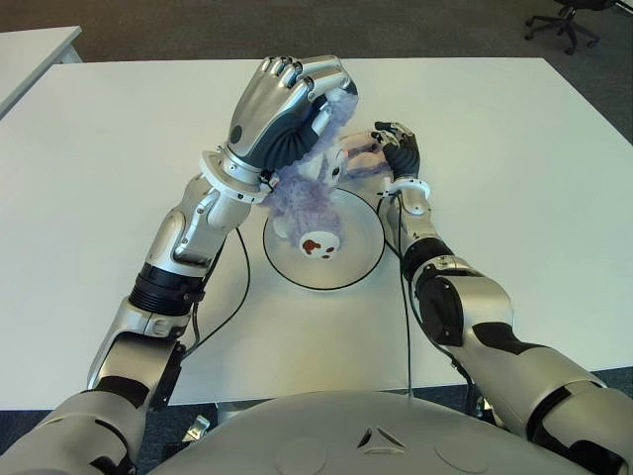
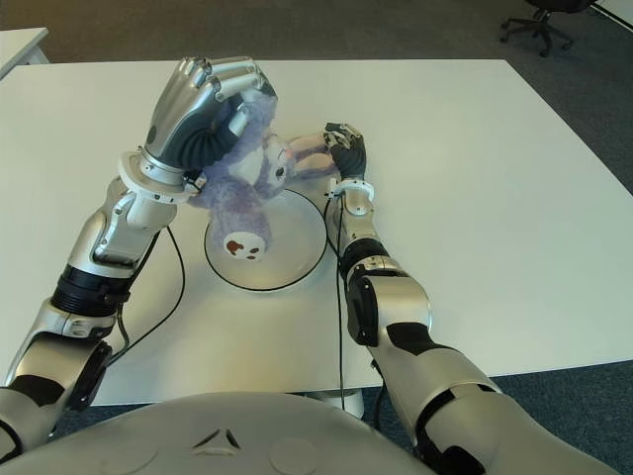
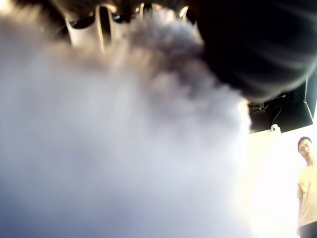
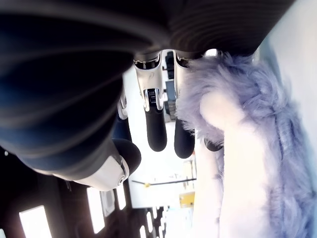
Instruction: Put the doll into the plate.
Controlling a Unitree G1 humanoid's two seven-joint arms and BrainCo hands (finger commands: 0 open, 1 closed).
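The left hand [image 1: 287, 99] clutched the doll [image 1: 307, 193] head-down above the plate [image 1: 361, 247] for lowering in, while the right hand [image 1: 391, 148] apparently pinched the doll's ears to steady it.

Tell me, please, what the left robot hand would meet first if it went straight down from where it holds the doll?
Probably the plate: the left robot hand holds the doll head-down above it; depth is uncertain.
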